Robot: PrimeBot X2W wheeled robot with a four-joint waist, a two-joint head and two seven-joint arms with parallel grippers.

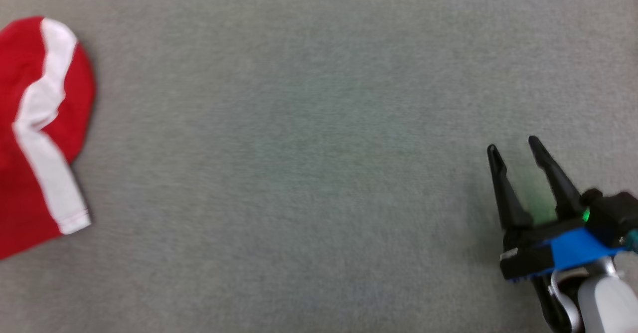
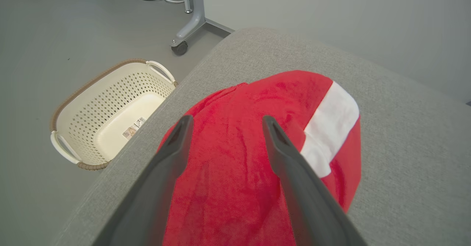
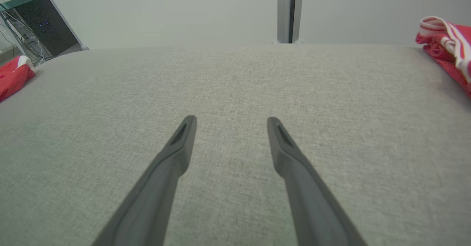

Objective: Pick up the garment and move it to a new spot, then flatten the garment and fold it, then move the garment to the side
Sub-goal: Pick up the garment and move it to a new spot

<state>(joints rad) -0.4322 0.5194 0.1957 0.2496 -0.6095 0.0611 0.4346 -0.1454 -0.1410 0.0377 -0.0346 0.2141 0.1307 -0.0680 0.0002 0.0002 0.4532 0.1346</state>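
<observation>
Grey fabric surface (image 1: 319, 123) carries the red, white-striped garment (image 1: 35, 138) at its left edge; cream basket (image 2: 110, 113) on the floor below that edge. Left gripper (image 2: 227, 120) hangs over that edge, right gripper (image 1: 513, 144) over its right side, both with fingers spread, gripping nothing.

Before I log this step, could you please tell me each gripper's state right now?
Left gripper: open, holding nothing, over the red towelling garment with a white stripe.
Right gripper: open, empty, over the grey fabric surface.
</observation>
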